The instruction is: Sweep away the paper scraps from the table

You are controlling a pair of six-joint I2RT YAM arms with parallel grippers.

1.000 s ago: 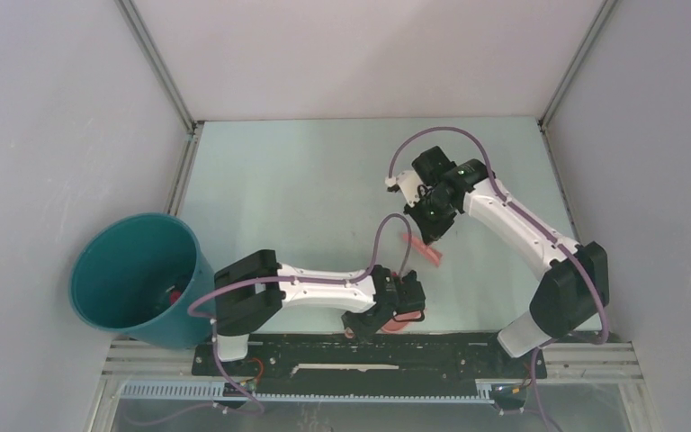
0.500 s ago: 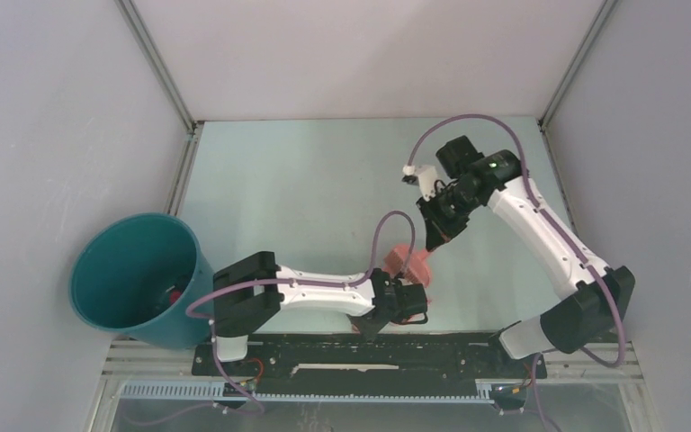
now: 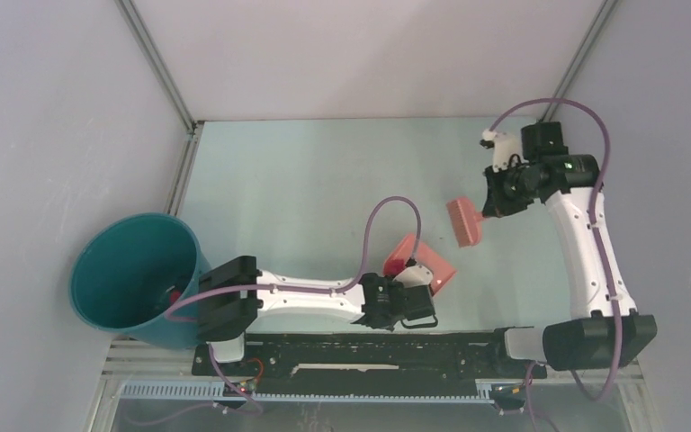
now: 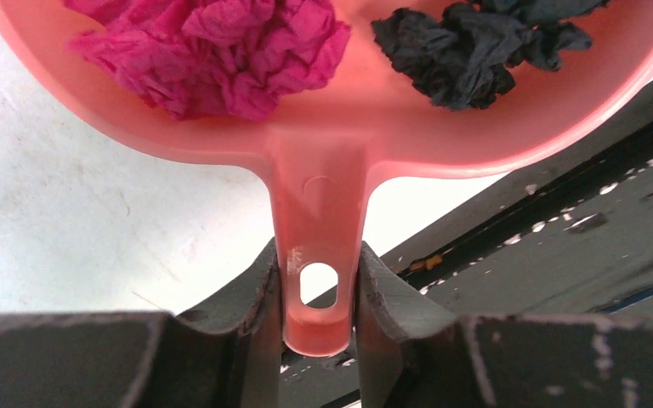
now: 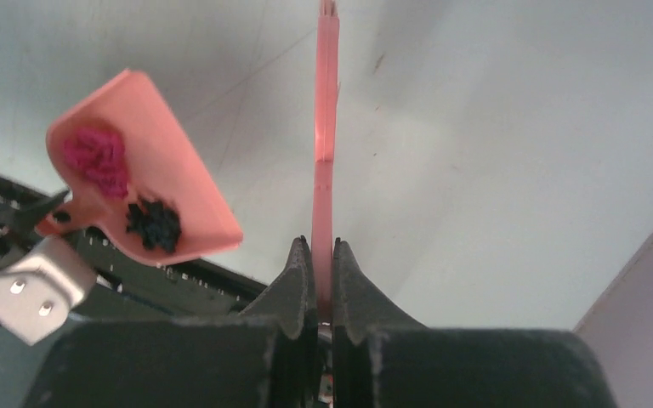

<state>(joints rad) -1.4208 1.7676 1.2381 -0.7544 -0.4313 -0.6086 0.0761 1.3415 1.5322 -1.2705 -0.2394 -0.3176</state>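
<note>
A round teal plastic bucket (image 3: pixel 135 279) stands beside the pale mint-green table (image 3: pixel 306 180). The left gripper (image 4: pixel 316 293) has its jaws clamped on the handle of a salmon-pink plastic dustpan (image 4: pixel 315 144), which holds crumpled paper scraps (image 4: pixel 212 42), magenta and black. The right gripper (image 5: pixel 323 255) pinches a flat pink brush (image 5: pixel 326 110).

Two paper scraps (image 4: pixel 212 47), one dustpan (image 3: pixel 423 259), one brush (image 3: pixel 463 221), one bucket (image 3: pixel 126 270).

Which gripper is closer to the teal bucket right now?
Left. The left gripper, holding the dustpan, is at centre, right of the bucket; the right gripper, with the brush, is farther right.
</note>
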